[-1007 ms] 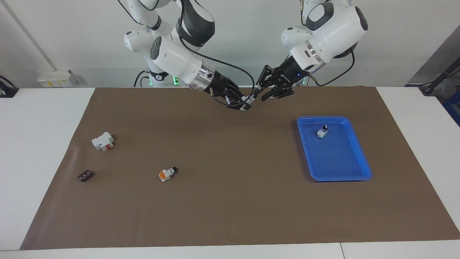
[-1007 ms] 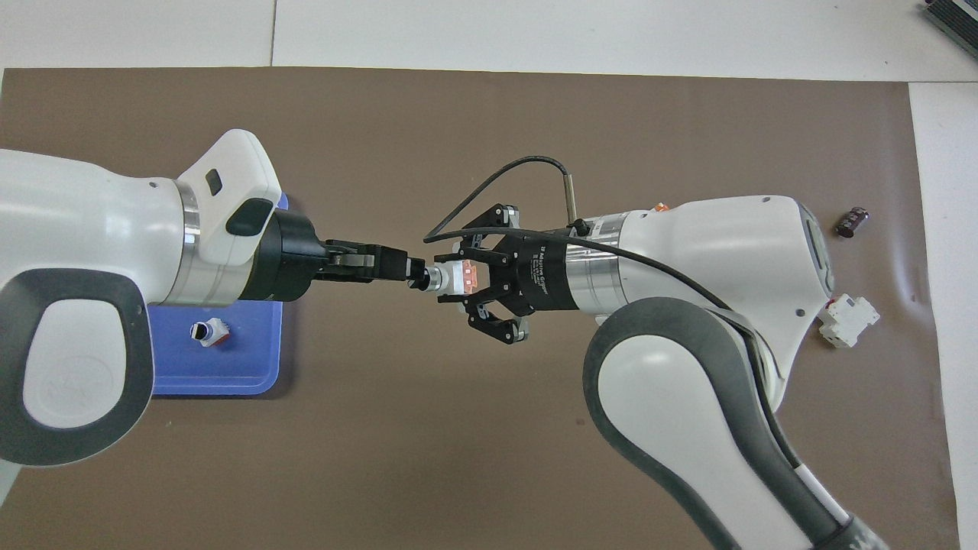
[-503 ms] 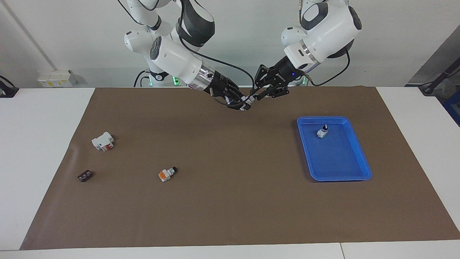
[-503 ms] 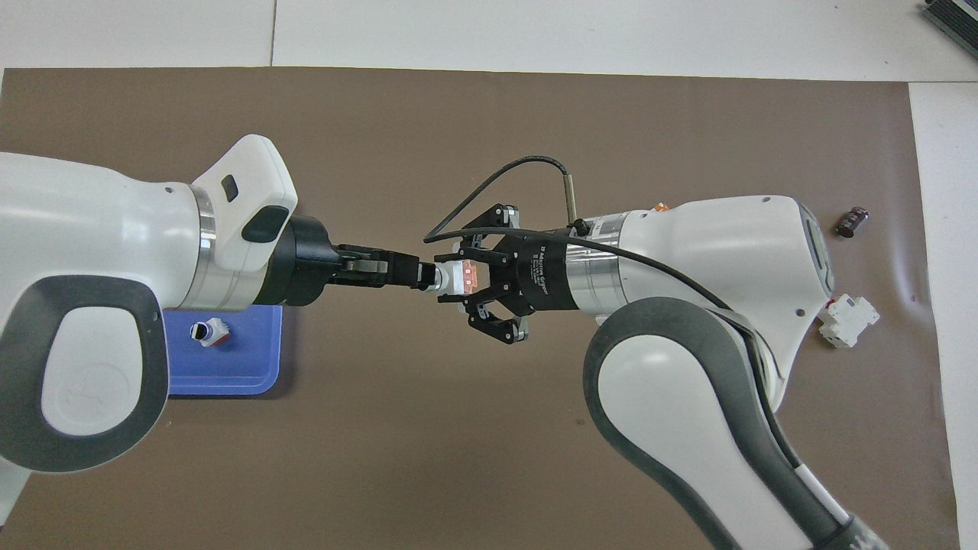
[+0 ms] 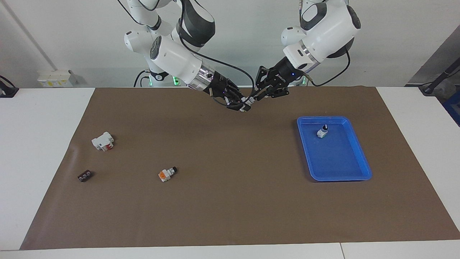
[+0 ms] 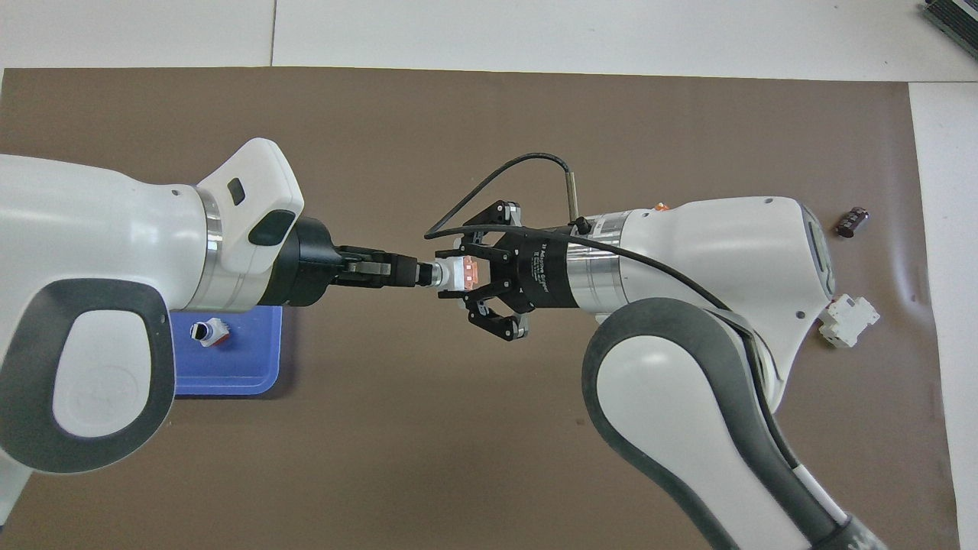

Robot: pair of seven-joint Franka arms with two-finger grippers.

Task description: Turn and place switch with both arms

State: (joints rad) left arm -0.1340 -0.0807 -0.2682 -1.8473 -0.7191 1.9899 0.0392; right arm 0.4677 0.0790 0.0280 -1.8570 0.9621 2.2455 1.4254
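Both grippers meet in the air over the brown mat (image 5: 230,201), near the middle of it and well clear of the blue tray (image 5: 363,158) at the left arm's end. The right gripper (image 6: 467,275) is clamped on the white body of the switch (image 6: 457,274), whose orange face turns up toward the overhead camera and whose knob end points at the other arm. The left gripper (image 6: 416,272) has edged in only a little along that line, with its fingertips at the knob end, and its jaws have been narrowing as it came; whether they have fully bitten yet cannot be told from either view. That puts the job at the hand-over: the switch is off the mat and held between the two arms, not yet in the tray, where another small switch (image 5: 322,132) already stands. The right arm should let go only after the left has a firm hold. Three more parts lie untouched toward the right arm's end: an orange-and-white switch (image 5: 166,174), a white block (image 5: 102,141) and a small dark piece (image 5: 84,176).
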